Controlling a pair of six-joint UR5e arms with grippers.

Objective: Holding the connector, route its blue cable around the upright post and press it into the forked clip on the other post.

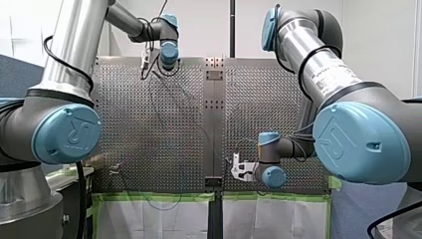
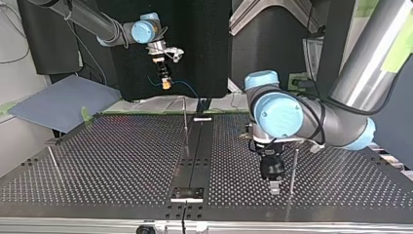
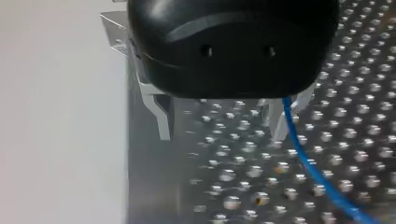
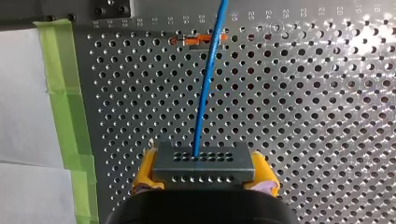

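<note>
Perforated metal worktop (image 4: 327, 116) fills the scene. At its near edge the robot's right hand (image 4: 204, 161) hangs raised, yellow pads (image 4: 264, 175) clamped tight on the grey connector (image 4: 205, 173). The blue cable (image 4: 208, 79) runs out ahead of it. On the far side, the left hand (image 3: 219, 121) sits low beside a thin post (image 2: 293, 170), metal fingers (image 3: 161, 119) spread wide and holding nothing.
</note>
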